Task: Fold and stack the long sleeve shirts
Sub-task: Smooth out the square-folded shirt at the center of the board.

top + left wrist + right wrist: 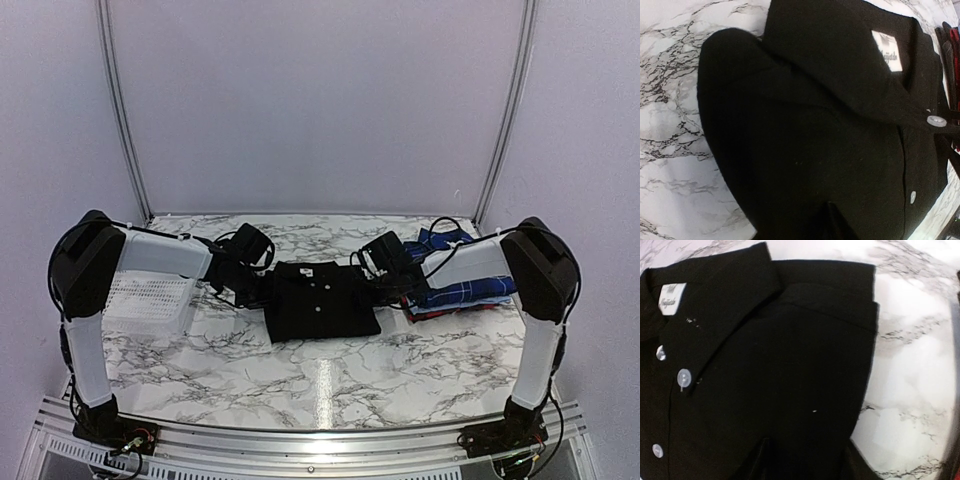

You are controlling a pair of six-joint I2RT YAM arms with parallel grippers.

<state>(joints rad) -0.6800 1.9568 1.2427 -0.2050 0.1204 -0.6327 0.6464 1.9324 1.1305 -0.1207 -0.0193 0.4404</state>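
Marble table [330, 385]: white, veined in grey.
Black shirt [322, 300]: laid folded at the table's centre, collar on the far side, white buttons shown.
Left gripper [260, 292]: lowered at the shirt's left edge; fingers partly open, whether closing cannot be told.
Right gripper [382, 285]: lowered at the shirt's right edge; fingers partly open, whether closing cannot be told.
Mesh basket [150, 298]: placed at the left.
Plaid shirts [465, 288]: stacked at the right.

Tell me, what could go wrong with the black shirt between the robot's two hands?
1. The left gripper and right gripper sit at opposite edges of the folded black shirt; an uneven lift could let it unfold.
2. The right arm reaches over the stack of folded shirts, so a low swing might knock it crooked.
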